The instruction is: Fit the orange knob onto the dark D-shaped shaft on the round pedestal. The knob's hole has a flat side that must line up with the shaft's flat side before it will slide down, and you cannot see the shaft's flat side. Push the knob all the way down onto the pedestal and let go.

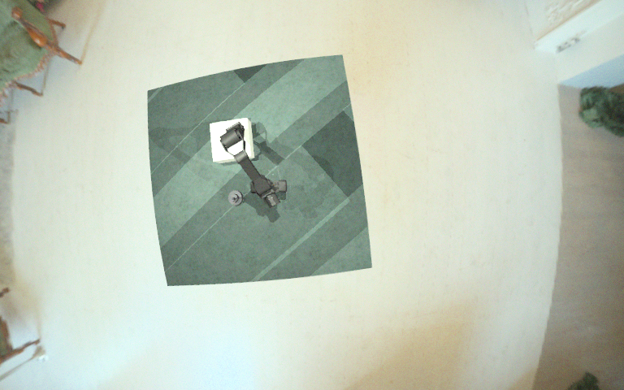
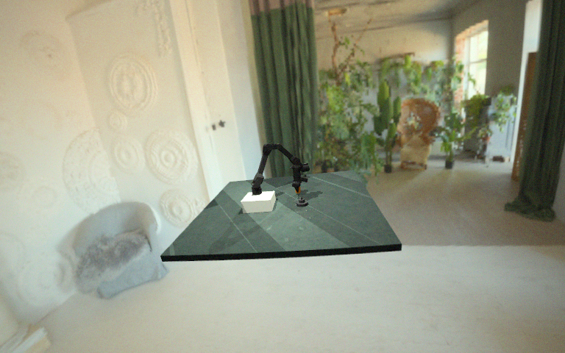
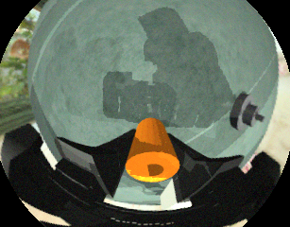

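Observation:
The orange knob [image 2: 299, 191] [image 3: 136, 165] is between the two black fingers of my gripper [image 3: 151, 134], which is shut on it. In the wrist view its end with the dark hole faces the camera. I cannot tell whether its lower end touches the table. The round dark pedestal [image 1: 230, 200] [image 2: 301, 204] [image 3: 238, 111] stands apart from the knob, at the right of the wrist view and left of the gripper in the top view. Its thin shaft [image 3: 261, 118] sticks up bare. The shaft's flat side cannot be made out. The arm hides the knob in the top view.
The arm's base stands on a white block [image 1: 218, 153] [image 2: 257, 205] on the green patterned table [image 1: 199, 256] [image 2: 276, 245]. The table's dark front edge [image 2: 276, 254] shows in the exterior view. The arm casts shadows on the table top.

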Robot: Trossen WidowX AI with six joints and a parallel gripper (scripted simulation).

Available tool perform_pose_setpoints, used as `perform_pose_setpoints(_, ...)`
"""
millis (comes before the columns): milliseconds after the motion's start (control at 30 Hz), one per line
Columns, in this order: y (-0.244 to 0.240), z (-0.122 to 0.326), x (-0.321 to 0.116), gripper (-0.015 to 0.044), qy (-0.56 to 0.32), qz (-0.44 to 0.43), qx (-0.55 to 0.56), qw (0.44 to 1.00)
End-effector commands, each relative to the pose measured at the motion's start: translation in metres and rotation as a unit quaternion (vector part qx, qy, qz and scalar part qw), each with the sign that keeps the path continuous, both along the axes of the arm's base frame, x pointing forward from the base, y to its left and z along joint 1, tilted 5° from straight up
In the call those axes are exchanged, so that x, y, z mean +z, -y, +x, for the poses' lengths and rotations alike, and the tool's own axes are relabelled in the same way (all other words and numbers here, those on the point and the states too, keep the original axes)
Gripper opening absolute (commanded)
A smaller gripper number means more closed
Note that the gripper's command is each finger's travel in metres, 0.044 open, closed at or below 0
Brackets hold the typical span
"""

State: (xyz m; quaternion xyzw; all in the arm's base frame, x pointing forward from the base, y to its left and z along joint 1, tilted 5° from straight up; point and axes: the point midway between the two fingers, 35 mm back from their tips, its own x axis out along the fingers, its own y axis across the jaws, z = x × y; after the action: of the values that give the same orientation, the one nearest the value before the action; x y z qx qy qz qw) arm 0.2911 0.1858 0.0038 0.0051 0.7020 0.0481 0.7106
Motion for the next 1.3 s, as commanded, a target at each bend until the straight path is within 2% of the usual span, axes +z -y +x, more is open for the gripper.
perform_pose_setpoints(0, -0.002, 0.005, 0.045, 0.0, 0.014, 0.011, -0.002, 1.0)
perform_pose_setpoints(267, 0.007, -0.008, 0.109, 0.0, 0.015, 0.01, -0.002, 1.0)
perform_pose_setpoints(400, 0.011, -0.012, 0.124, 0.0, 0.014, 0.01, -0.002, 1.0)
perform_pose_setpoints(633, 0.012, -0.011, 0.124, 0.0, 0.014, 0.01, -0.002, 1.0)
perform_pose_setpoints(1267, 0.059, 0.022, 0.107, 0.0, 0.015, 0.006, -0.002, 1.0)
